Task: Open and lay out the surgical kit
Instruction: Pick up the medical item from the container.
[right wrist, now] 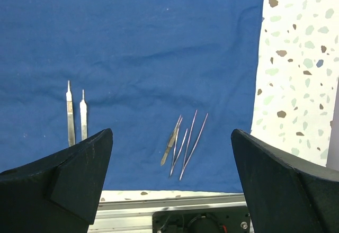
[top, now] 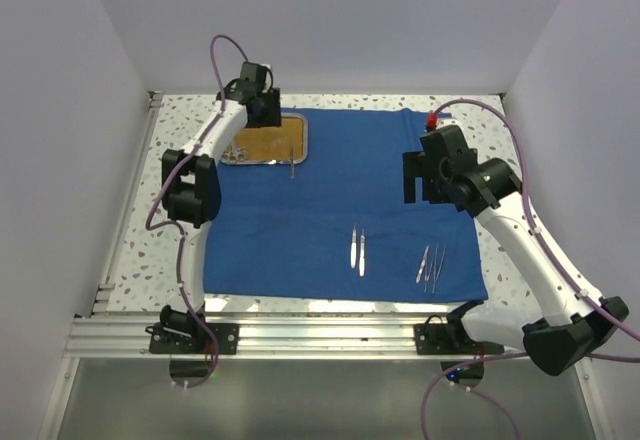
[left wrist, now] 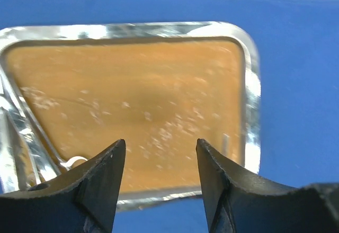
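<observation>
The royal-blue cloth lies spread flat on the table. The steel tray with orange-brown base sits on its far left corner, with ring-handled instruments at its left end and one thin instrument across its front rim, near the right end. My left gripper is open and empty, hovering over the tray. Two scalpels and a group of tweezers lie near the cloth's front edge. My right gripper is open and empty, raised above the tweezers and scalpels.
The speckled table shows around the cloth, with white walls on three sides. An aluminium rail with the arm bases runs along the near edge. Purple cables loop off both arms.
</observation>
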You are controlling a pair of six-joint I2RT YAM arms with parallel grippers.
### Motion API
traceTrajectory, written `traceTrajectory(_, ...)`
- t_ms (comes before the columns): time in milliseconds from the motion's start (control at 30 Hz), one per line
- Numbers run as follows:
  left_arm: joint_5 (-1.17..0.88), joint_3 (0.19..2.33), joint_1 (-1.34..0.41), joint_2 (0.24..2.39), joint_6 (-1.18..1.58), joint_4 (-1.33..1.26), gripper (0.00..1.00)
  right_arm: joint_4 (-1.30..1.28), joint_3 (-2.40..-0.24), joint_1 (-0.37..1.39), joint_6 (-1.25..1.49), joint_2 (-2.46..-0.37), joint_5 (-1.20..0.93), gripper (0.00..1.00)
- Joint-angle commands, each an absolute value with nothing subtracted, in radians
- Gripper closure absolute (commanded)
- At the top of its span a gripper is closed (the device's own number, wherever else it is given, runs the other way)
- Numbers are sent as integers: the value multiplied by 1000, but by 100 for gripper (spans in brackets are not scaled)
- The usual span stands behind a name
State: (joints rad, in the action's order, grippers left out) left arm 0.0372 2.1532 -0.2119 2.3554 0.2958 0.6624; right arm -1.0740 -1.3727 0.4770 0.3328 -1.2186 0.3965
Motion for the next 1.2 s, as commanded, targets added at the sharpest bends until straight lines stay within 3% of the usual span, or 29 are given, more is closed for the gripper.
traceTrajectory(0,43,2086,-248,2264,310,657,41,-1048,-1348,477,344,-1169,374,2)
traceTrajectory(367,22,1896,-325,2209,364,588,43,-1089,-1295,479,350,-1054,383,2)
traceTrajectory(1167,80,2006,-377,2344,365,618,44,-1137,-1292,479,348,-1023,423,2)
